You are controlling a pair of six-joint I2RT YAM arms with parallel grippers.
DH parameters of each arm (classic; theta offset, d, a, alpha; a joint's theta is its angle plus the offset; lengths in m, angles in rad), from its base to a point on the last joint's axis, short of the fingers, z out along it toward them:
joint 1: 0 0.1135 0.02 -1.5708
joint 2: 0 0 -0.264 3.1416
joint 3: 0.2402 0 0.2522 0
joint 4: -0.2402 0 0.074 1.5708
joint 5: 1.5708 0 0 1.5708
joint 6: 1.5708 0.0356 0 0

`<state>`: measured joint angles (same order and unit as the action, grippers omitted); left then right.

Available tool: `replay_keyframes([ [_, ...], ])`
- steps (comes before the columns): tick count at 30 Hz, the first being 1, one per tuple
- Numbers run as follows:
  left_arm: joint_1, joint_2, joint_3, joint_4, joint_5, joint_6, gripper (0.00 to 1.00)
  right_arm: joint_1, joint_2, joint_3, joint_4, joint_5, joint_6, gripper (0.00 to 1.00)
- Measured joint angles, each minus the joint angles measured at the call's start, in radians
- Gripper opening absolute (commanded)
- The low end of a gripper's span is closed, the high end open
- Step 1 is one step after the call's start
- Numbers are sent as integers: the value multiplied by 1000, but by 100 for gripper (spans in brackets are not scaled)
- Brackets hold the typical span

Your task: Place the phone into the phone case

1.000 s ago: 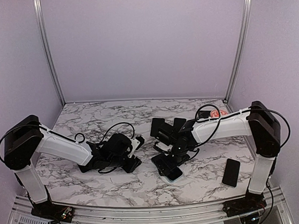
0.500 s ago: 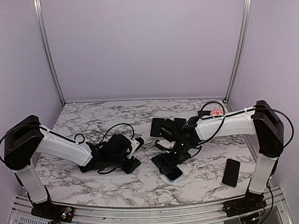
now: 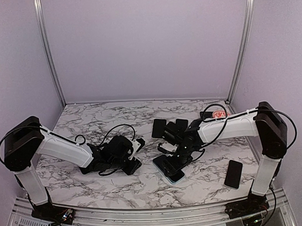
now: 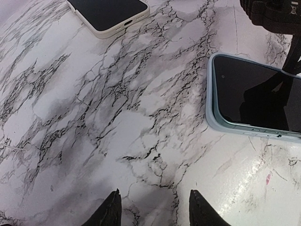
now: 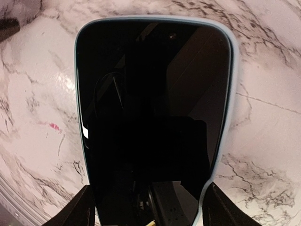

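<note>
The black glass-fronted phone (image 5: pixel 150 94) lies face up inside the pale blue soft-rimmed phone case (image 5: pixel 150 19), which is flat on the white black-veined marble table (image 3: pixel 91 120). The blue rim shows around the screen on 3 sides (its near end is cut off in my right wrist view). My right gripper (image 5: pixel 150 203) hangs directly over the case, and its 2 fingers (image 5: pixel 84 207) stand one on each long side of the case, right at the rim. I cannot tell whether they are pressing the rim or only flanking it. My left gripper (image 4: pixel 155 207) sits low on the marble to the left of the case and faces it. Its fingers (image 4: pixel 112 209) are partly apart, with only bare table between them and nothing held. From there the case shows at the right of my left wrist view, and beyond it to the left lies a second phone in a white shell (image 4: pixel 108 14). A plain black slab phone (image 3: pixel 233 173) rests well apart on the right of the case.
</note>
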<state>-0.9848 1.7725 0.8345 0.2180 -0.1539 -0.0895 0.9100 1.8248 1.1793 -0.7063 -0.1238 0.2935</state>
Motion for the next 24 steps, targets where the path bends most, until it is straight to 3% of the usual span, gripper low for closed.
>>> replay_keyframes([
  [8, 0, 0, 0, -6, -5, 5, 49, 1, -21, -43, 52, 24, 16, 45],
  [17, 0, 0, 0, -6, -9, 7, 49, 28, -29, -65, 65, 95, 47, 44],
  [20, 0, 0, 0, -6, -13, 8, 49, 48, -29, -64, 62, 132, 59, 54],
  [22, 0, 0, 0, -7, -13, 8, 49, 56, -29, -60, 58, 148, 62, 69],
  [24, 0, 0, 0, -7, -14, 8, 49, 58, -29, -54, 51, 149, 62, 77],
])
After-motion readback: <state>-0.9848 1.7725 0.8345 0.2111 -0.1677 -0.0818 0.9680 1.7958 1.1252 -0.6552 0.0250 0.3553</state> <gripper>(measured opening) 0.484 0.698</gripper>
